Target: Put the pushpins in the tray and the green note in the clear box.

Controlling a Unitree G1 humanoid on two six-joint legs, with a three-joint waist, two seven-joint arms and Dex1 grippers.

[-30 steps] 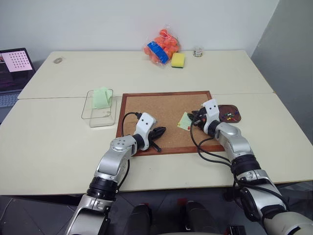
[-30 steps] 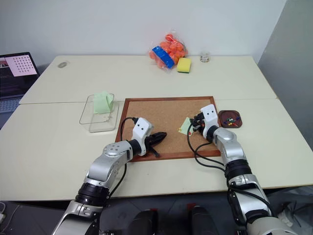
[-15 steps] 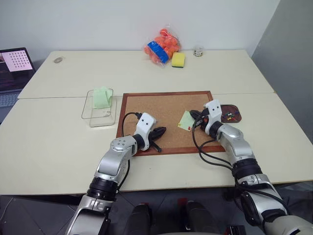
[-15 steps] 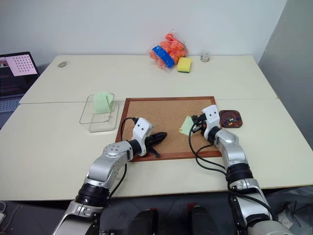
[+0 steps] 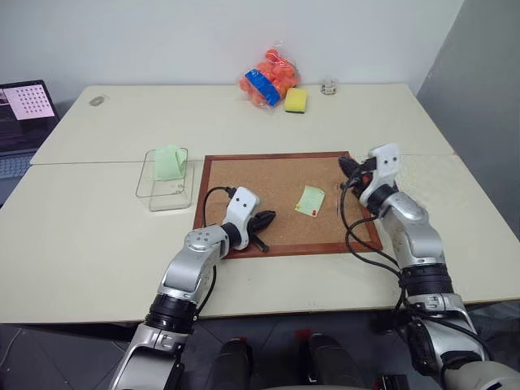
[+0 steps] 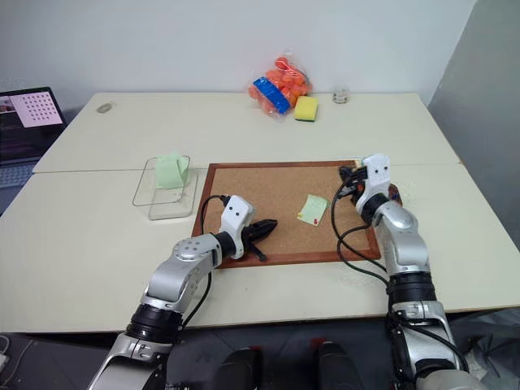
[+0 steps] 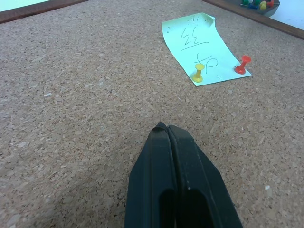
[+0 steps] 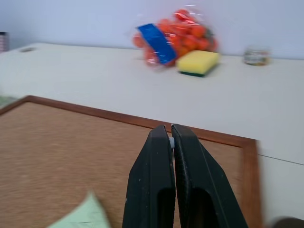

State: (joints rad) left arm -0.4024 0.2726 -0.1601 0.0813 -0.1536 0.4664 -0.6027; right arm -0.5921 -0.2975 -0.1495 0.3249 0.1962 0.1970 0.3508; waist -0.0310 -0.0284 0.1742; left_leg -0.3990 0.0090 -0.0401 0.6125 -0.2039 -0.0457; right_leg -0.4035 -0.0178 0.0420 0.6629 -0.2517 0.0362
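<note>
The pale green note (image 7: 202,48), a thin paper square, lies flat on the grainy cork board (image 5: 268,187), pinned by red and yellow plastic pushpins (image 7: 197,75). Both black pincers, left (image 7: 164,129) and right (image 8: 170,129), are pressed together, the left empty, the right holding a small pale pushpin.

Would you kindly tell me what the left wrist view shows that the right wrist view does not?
Left wrist view, not the right: the yellow pushpin and red pushpin on the green note, plus a corner of the tray.
Right wrist view, not the left: the orange bag, yellow sponge and small jar on the table.
Shared: the cork board and part of the green note. Each view has its own shut end effector, the left end effector and the right end effector.
</note>
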